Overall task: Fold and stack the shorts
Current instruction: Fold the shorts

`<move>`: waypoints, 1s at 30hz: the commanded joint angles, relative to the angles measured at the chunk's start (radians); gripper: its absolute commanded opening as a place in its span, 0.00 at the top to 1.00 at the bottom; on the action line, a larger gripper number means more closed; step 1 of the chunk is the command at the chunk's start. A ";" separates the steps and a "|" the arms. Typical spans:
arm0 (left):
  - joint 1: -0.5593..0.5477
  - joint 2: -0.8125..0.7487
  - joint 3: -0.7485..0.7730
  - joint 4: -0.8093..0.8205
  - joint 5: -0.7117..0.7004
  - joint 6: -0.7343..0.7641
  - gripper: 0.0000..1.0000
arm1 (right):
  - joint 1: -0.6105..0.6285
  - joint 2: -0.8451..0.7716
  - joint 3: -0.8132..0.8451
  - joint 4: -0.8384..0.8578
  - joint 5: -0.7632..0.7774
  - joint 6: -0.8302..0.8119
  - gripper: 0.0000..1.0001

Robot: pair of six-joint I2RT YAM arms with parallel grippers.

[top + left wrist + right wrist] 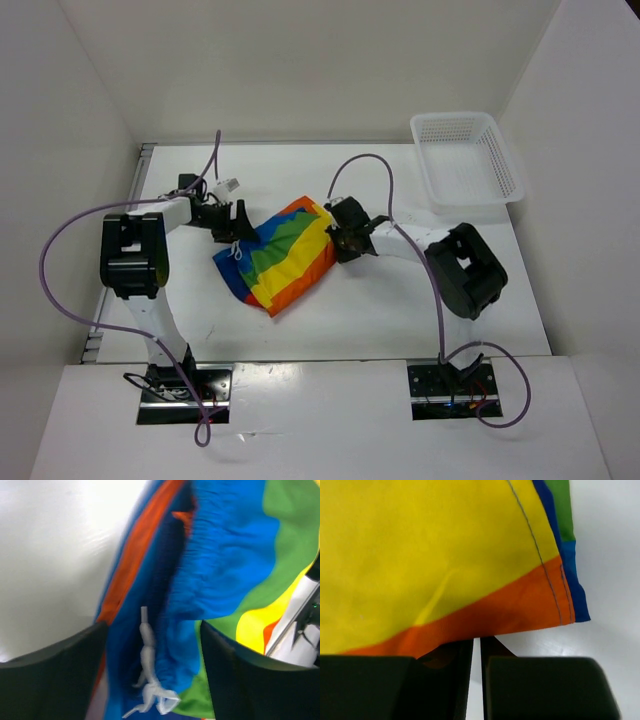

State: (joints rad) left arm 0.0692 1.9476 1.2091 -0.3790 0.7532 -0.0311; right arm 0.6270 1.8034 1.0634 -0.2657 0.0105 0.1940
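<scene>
The rainbow-striped shorts (280,255) lie bunched in the middle of the table between my two arms. My left gripper (232,222) is open at their left end. In the left wrist view its fingers (60,675) stand wide apart on either side of the blue waistband (220,570) and the white drawstring (149,665). My right gripper (338,235) is at the shorts' right edge. In the right wrist view its jaws (476,642) are closed to a thin slit on the orange hem (510,612), below the yellow stripe (420,545).
A white mesh basket (466,160) stands at the far right corner of the table. White walls close in the table on the left, back and right. Purple cables loop from both arms.
</scene>
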 commanded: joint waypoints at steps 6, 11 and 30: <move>-0.020 -0.079 0.145 -0.176 -0.129 0.031 0.04 | -0.030 0.174 0.266 0.112 0.120 0.045 0.86; 0.038 -0.113 0.146 -0.186 -0.201 0.031 0.01 | -0.030 0.322 0.475 0.122 0.183 0.035 0.86; 0.060 0.008 0.349 -0.166 -0.209 0.031 0.02 | -0.039 0.374 0.749 0.080 0.255 -0.067 0.85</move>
State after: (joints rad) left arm 0.1295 1.9434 1.4956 -0.5461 0.5209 -0.0238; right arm 0.5949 2.3386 1.8603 -0.2066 0.2367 0.1604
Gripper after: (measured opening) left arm 0.980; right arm 0.153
